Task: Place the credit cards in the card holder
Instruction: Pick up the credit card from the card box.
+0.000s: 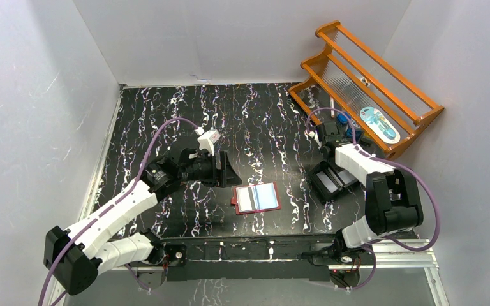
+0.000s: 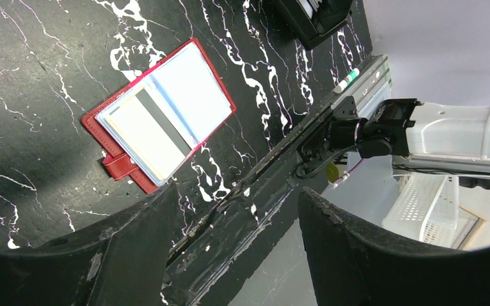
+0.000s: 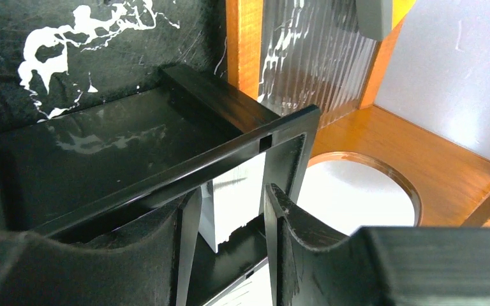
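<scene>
Left arm stretched high over the table [image 1: 261, 115], left gripper [image 1: 224, 169] jaws wide, empty | right arm reached back, right gripper [image 3: 231, 191] straddled a pale credit card [image 3: 233, 213] in black box [image 3: 102, 146], grip unclear | card holder [image 1: 257, 198] lay open between the arms.

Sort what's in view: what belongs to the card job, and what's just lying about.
Job: card holder, open flat; striped card in its pocket; pale card in the black box, with the right gripper astride it.
Lying about: wooden rack; blue-and-white item on it.
</scene>
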Robot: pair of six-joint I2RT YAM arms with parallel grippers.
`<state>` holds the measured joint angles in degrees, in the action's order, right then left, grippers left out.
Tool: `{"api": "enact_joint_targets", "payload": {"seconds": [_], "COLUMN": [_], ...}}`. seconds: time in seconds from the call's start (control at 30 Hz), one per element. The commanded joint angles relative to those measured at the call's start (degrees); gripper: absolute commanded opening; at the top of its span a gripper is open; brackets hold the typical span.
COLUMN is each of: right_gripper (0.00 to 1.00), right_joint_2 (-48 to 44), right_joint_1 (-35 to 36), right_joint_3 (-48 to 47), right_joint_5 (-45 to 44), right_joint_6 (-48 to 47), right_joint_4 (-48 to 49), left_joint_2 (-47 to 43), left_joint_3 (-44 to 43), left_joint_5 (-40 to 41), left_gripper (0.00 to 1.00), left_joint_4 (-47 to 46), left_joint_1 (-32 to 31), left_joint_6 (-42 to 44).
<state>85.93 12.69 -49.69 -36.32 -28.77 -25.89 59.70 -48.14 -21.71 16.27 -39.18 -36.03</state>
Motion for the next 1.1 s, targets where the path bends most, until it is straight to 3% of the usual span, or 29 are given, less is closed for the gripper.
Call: {"api": "enact_joint_targets", "payload": {"seconds": [0.0, 0.47, 0.8, 1.07], "right_gripper": [0.49, 0.43, 0.29, 0.24], "right_joint_2": [1.00, 0.90, -0.84, -1.58], "right_joint_1": [-0.38, -0.41, -0.38, -0.45], "right_joint_3": [0.97, 2.93, 1.15, -0.24], "right_joint_5": [-2.30, -2.47, -2.05, -2.27], "right_joint_6": [-0.84, -1.86, -0.73, -0.44], "right_joint_4": [4.08, 6.82, 4.31, 3.06], "left_joint_2": [-2.19, -4.39, -4.52, -4.68], "left_joint_3": [0.58, 0.74, 1.03, 1.11], "left_joint_5": [-1.49, 0.27, 0.23, 0.36], "left_gripper": [0.67, 0.68, 0.69, 0.69], "left_joint_4": [-0.67, 1.13, 0.62, 0.50], "left_joint_1": [-0.04, -0.02, -0.02, -0.02], "left_joint_6": [0.41, 1.36, 0.98, 0.81]}}
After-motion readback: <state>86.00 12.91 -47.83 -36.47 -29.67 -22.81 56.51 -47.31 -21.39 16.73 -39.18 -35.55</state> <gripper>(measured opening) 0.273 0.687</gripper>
